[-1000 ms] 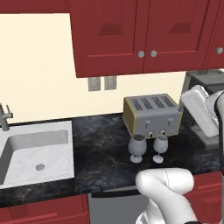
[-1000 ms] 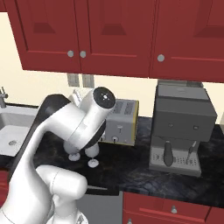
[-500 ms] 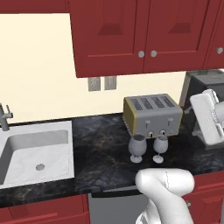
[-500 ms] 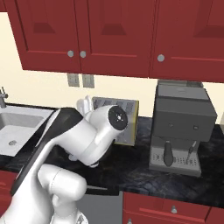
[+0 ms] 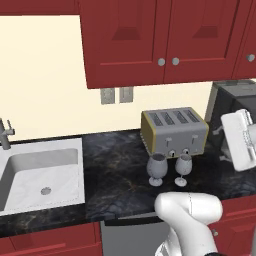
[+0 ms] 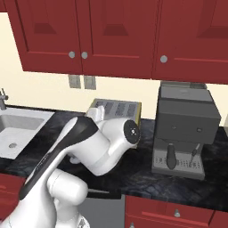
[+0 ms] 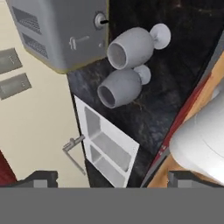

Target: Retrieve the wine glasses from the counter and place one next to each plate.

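On the black desk (image 5: 115, 170) in the left base view, two glasses, one (image 5: 157, 168) just left of the other (image 5: 182, 169), stand upright side by side in front of one toaster (image 5: 174, 131), with one white sink (image 5: 40, 175) well to their left. From the right base view the arm hides both glasses; one coffee machine (image 6: 185, 129) stands right of the toaster (image 6: 116, 108). Through the hand view, rolled sideways, both glasses (image 7: 131, 47) (image 7: 120, 86) lie between toaster (image 7: 61, 30) and sink (image 7: 107, 151). Two dark tips of the fingers (image 7: 111, 179) sit wide apart, pinching nothing.
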